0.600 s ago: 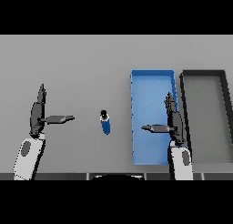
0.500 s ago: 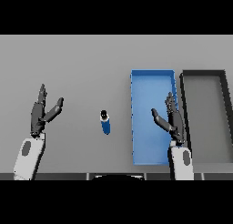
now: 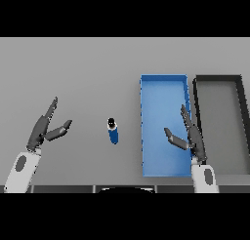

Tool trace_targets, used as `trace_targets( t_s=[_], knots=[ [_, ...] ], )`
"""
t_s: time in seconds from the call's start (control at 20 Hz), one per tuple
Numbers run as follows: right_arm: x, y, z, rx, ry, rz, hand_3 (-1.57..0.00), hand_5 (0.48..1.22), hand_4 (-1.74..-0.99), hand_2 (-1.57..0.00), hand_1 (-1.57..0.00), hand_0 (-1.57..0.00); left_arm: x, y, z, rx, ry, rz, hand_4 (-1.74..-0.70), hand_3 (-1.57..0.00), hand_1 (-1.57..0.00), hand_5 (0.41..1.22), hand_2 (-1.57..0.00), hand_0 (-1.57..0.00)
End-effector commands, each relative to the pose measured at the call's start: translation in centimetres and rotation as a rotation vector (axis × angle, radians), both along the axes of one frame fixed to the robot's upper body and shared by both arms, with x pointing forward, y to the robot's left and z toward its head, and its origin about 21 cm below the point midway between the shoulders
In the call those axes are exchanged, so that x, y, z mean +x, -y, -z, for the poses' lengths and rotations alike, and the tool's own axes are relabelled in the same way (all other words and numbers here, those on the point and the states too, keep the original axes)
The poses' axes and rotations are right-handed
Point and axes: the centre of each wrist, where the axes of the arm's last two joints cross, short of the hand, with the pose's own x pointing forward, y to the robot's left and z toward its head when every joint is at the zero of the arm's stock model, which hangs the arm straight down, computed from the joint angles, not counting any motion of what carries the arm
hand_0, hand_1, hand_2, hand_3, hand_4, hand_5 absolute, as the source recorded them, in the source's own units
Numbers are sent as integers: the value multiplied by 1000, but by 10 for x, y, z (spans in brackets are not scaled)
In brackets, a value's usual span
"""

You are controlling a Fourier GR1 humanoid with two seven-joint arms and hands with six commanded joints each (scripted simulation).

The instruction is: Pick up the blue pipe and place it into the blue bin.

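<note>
Currently, blue pipe (image 3: 113,131) being left untouched beside blue bin (image 3: 163,83); left hand (image 3: 45,129), right hand (image 3: 190,137) being held spread, empty; no writing readable.

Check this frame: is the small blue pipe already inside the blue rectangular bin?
No, the small blue pipe stands on the grey table, left of the blue rectangular bin, and neither hand touches it.

— Surface?
— Grey table (image 3: 73,73), plain top.
— Items resting on it?
— Blue pipe (image 3: 113,131) near the middle. Blue bin (image 3: 163,83) to its right, well apart. Dark bin (image 3: 218,80) just beside the blue one, further right, long sides parallel.
</note>
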Motion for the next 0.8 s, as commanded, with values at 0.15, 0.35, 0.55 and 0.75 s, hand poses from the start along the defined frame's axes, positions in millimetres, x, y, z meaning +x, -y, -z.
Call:
trace_targets(
  t_s=[0.15, 0.35, 0.55, 0.75],
  knots=[
    [1, -3, -2, -9, 1, 0, 1, 589, -1218, 1, 1, 1, -5, 1, 0, -36, -6, 95, -1023, 1, 1, 594, 1, 1],
    [3, -6, -5, -9, 38, -15, 1, 595, -1225, 1, 1, 1, -10, 14, -10, 3, -56, 245, -1031, 1, 1, 565, 1, 1],
    [4, -4, -2, -14, 43, -24, 1, 604, -1233, 1, 1, 1, -16, 35, -11, 32, -156, 341, -1063, 1, 1, 498, 1, 1],
    [2, -1, -3, -13, 56, -25, 1, 616, -1256, 1, 1, 1, -19, 60, -2, 24, -171, 440, -1094, 1, 1, 463, 1, 1]
  ],
)
